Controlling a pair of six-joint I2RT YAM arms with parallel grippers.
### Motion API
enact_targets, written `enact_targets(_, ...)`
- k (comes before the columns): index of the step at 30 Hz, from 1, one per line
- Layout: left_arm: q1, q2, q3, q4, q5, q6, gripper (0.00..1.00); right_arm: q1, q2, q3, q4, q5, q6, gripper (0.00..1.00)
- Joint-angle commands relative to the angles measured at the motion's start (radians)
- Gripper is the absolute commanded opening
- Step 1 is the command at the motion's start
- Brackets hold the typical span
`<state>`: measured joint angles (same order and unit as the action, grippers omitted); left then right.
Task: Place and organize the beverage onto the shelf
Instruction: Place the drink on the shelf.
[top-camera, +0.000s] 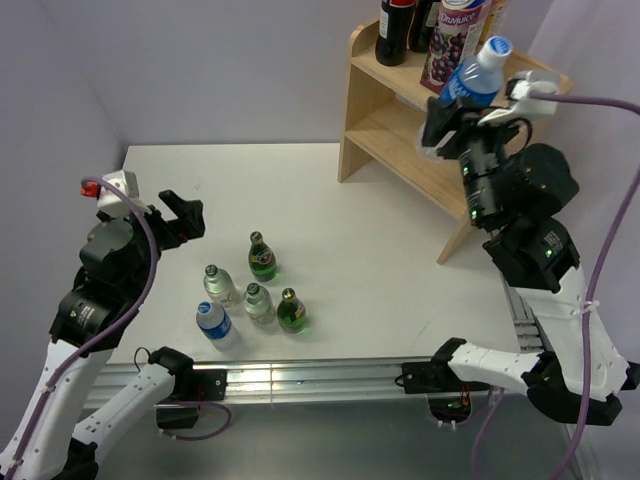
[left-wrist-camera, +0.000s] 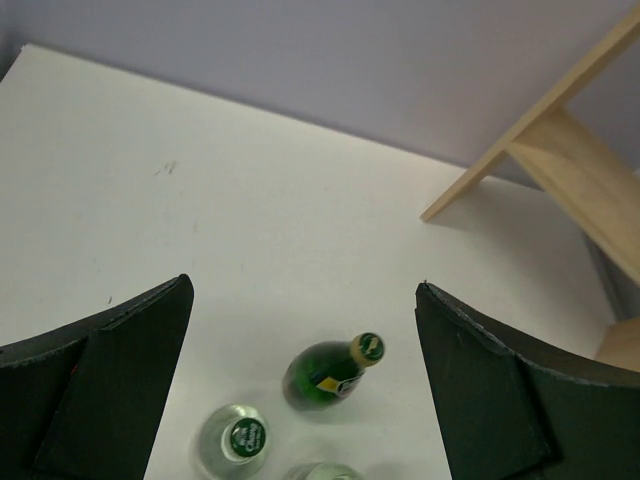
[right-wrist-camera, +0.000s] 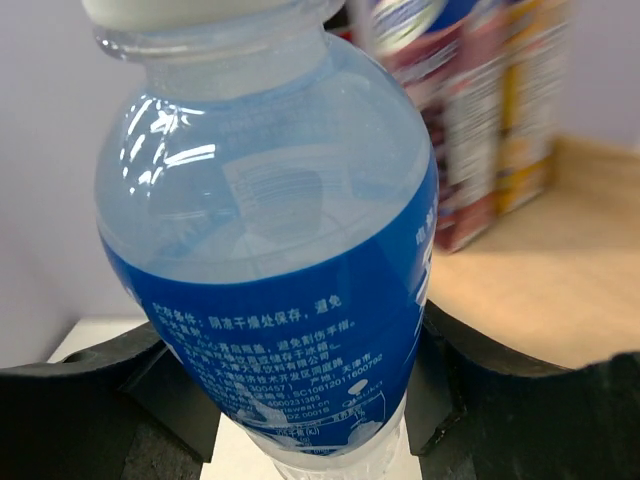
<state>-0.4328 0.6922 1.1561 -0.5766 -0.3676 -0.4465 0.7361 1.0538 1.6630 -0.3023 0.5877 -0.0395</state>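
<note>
Right wrist — glossy, bulbous plastic bottle (right-wrist-camera: 280, 250)

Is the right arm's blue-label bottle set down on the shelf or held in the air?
Held, tilted: the right gripper clamps the blue-label bottle in its jaws by the shelf.

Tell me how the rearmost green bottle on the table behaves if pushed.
The green bottle stands tall on a narrow base, so a high push probably tips it. Round-bodied, it would likely roll. Looks like glass: possibly fragile.
</note>
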Motion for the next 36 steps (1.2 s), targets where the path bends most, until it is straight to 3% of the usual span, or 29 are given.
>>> enact_targets(1, 0.002, -0.037, -0.071, 0.067, -0.067, 0.015, 1.00, -0.105, 0.037, 0.144, 0.098, 0.031, -0.039, 0.00)
enact_targets(10, 0.002, -0.075, -0.173, 0.077, -0.096, 0.025, 0.99, -0.382, 0.250, 0.418, 0.034, -0.040, -0.069, 0.00)
enact_targets(20, 0.002, -0.126, -0.226, 0.080, -0.113, 0.022, 1.00, -0.651, 0.402, 0.502, 0.034, -0.285, 0.012, 0.00)
enact_targets(24, 0.002, -0.132, -0.233, 0.081, -0.113, 0.025, 1.00, -0.678, 0.408, 0.417, 0.107, -0.308, -0.008, 0.00)
enact_targets(36, 0.002, -0.145, -0.236, 0.092, -0.097, 0.028, 1.00, -0.797, 0.491, 0.461, 0.065, -0.381, -0.054, 0.00)
